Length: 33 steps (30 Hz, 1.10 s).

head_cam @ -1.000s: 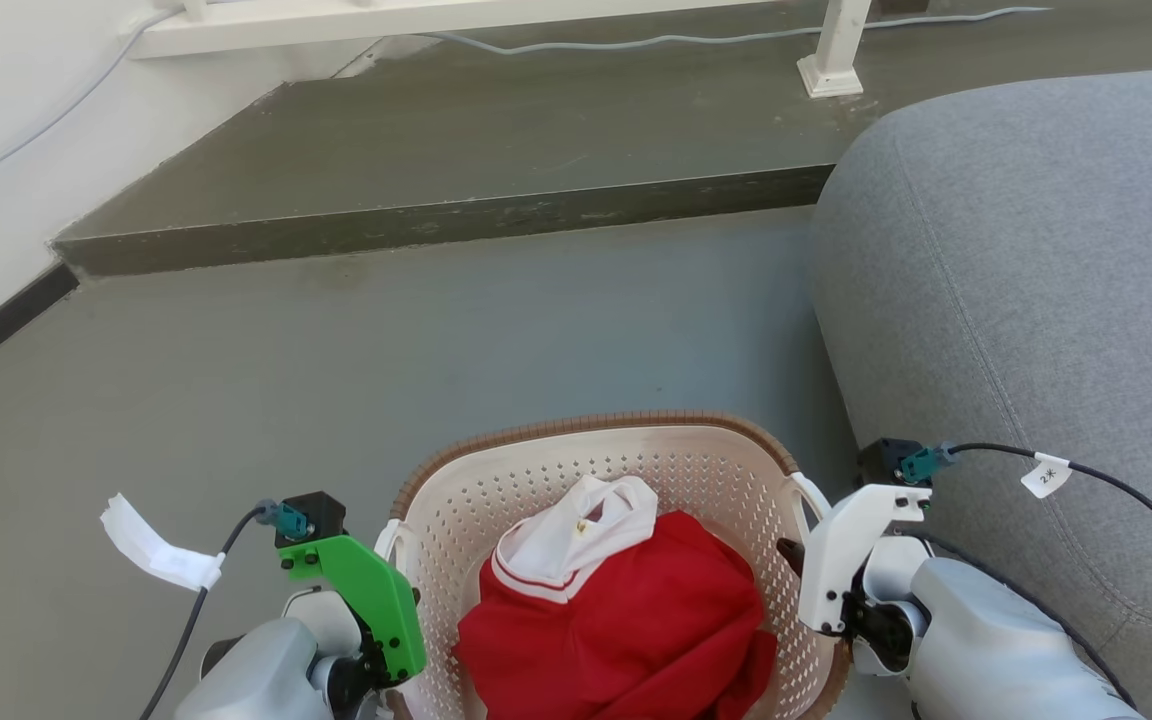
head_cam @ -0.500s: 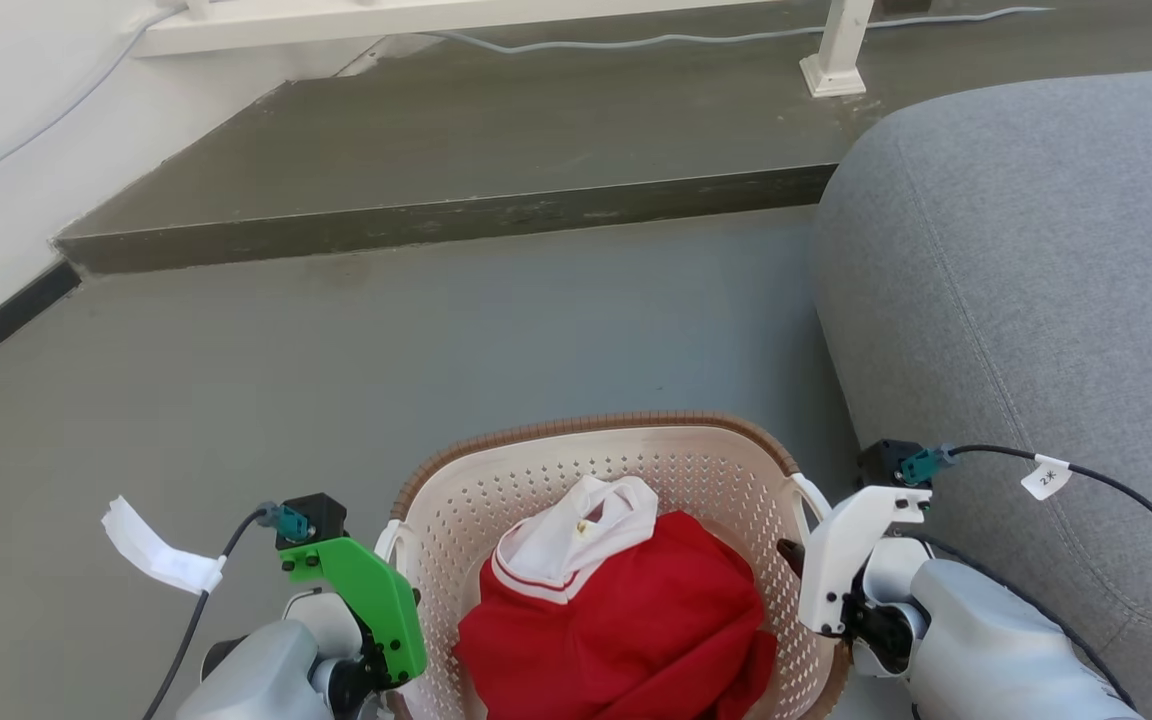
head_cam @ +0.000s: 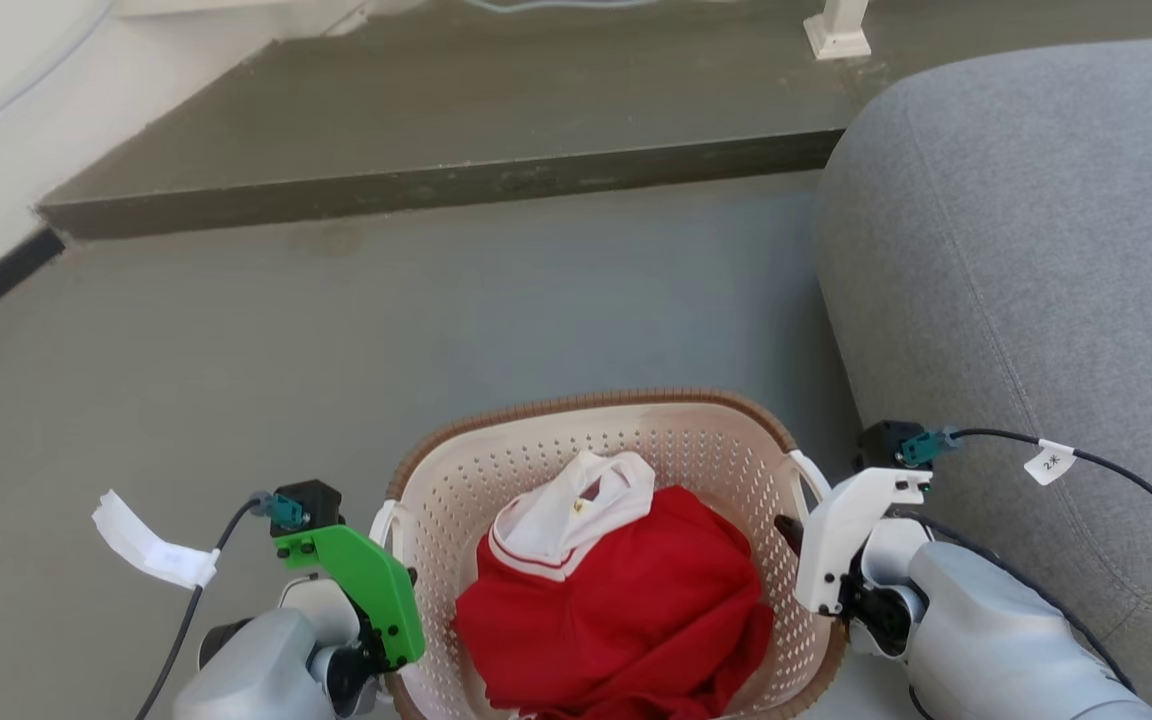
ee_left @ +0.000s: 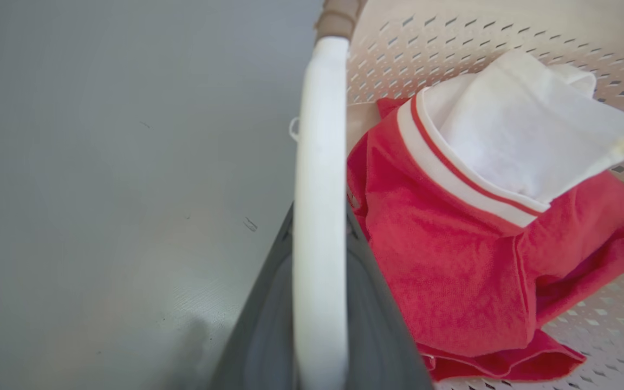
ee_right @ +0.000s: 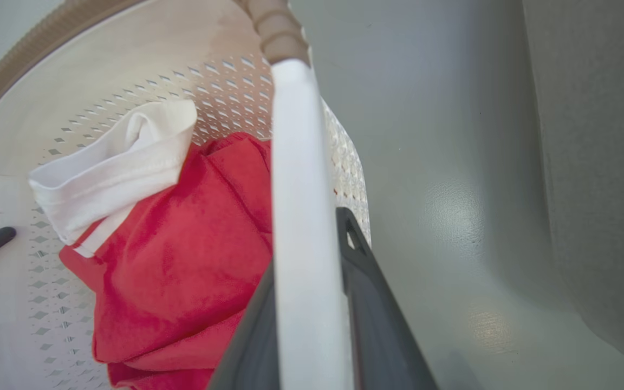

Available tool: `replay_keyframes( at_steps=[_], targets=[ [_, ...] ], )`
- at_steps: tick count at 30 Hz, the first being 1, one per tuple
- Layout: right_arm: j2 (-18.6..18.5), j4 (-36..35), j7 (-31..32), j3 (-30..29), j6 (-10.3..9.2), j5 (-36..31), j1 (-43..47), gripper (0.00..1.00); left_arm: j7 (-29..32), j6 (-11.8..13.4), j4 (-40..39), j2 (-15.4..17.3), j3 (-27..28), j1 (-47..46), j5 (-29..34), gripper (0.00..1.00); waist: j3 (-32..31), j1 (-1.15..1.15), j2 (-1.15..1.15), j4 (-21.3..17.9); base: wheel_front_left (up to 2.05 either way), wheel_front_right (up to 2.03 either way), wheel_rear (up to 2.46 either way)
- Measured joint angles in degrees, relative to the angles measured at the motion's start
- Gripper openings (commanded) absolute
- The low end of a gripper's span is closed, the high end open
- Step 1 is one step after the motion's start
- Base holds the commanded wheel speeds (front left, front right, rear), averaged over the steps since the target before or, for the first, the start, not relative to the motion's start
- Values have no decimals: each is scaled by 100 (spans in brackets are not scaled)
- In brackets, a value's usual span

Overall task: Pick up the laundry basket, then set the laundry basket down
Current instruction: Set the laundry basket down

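A shirt (head_cam: 626, 610) is lying in the laundry basket (head_cam: 596, 440). A sofa (head_cam: 1036, 250) is standing at its right; a raised step (head_cam: 436, 110) is running behind.

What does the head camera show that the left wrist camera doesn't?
The head view adds the grey sofa, the raised step and the right tool. The left wrist view adds a close look at the left tool clamped on the white handle. Both show the laundry basket, the red and white garment in it and the grey floor.
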Motion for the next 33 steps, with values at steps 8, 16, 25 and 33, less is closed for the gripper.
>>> replay_keyframes(
  at_steps=[8,16,25,33],
  targets=[
    [-22,-40,-313,3,0,-3,-195,0,-309,0,-1,1,3,-226,16,0,377,0,0,-7,0,0,0],
    [-59,-110,-630,2,0,-12,-456,0,-645,-1,16,2,22,-538,77,0,880,0,0,-19,0,0,0],
    [-147,-242,-1062,12,2,-113,-918,0,-1133,-1,18,1,158,-982,120,0,1634,0,0,-28,0,0,0],
    [-200,-287,-1445,10,9,-155,-1185,0,-1400,-1,10,-5,207,-1332,121,0,2185,1,0,5,0,0,0]
  ],
)
